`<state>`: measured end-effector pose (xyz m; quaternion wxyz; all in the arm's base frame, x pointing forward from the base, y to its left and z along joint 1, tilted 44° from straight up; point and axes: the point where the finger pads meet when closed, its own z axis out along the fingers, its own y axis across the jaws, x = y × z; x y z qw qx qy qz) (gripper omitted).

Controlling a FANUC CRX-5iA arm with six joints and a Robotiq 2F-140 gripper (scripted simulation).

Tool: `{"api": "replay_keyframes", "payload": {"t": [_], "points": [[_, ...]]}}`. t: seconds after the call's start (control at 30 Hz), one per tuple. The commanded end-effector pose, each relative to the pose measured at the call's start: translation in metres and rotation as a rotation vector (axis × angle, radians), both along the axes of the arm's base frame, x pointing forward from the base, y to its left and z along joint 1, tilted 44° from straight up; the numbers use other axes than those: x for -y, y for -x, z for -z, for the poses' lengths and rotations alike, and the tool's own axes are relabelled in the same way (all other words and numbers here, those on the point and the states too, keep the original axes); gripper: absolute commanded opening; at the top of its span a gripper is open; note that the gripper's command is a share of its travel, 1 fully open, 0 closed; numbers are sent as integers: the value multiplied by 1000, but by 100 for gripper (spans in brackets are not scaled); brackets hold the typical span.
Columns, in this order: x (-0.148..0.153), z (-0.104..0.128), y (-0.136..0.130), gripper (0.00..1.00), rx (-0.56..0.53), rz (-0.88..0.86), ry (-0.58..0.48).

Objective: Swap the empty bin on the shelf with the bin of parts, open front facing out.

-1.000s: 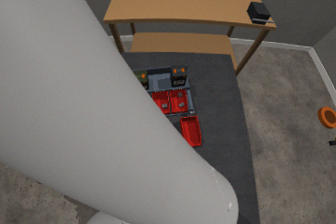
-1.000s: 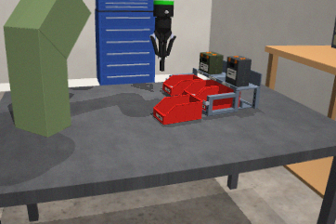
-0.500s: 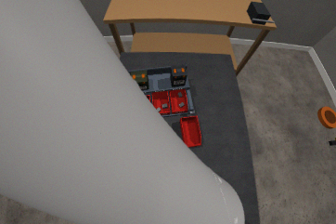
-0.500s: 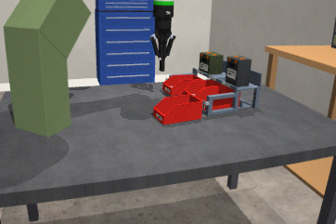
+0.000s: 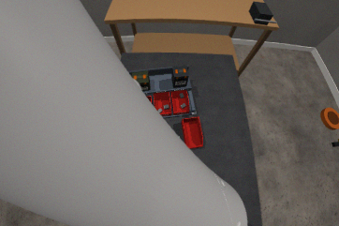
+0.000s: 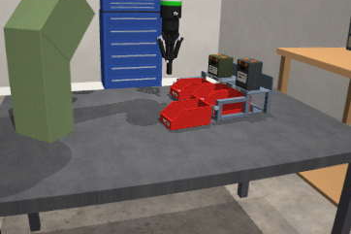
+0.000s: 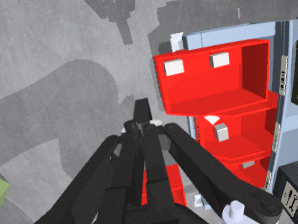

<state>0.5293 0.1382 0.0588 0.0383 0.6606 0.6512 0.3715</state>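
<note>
My gripper (image 6: 169, 67) is shut and empty. It hangs above the table, to the left of the small grey shelf (image 6: 242, 97), and touches nothing. In the wrist view my closed fingertips (image 7: 141, 108) point at bare table beside the shelf's end bin (image 7: 213, 83), which holds light grey parts. The red bins in the shelf (image 5: 171, 102) hold small grey parts; my arm hides the leftmost one from the top view. One more red open bin (image 5: 193, 131) stands upright on the table just in front of the shelf, also seen in the exterior view (image 6: 186, 115). I see no parts in it.
Two dark boxes (image 6: 236, 70) sit on the shelf's top board. A large green block (image 6: 44, 62) of the robot base stands at the table's left. A blue drawer cabinet (image 6: 130, 35) is behind, a wooden desk (image 5: 187, 4) beyond the table.
</note>
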Motion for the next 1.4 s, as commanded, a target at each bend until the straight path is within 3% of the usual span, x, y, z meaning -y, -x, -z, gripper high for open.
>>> {"api": "replay_keyframes", "payload": {"t": [0.0,0.47,1.37], "points": [[0,0,0,10,1,0,0],[-4,7,-6,10,1,-1,-1],[-34,58,-44,10,1,-1,-1]]}}
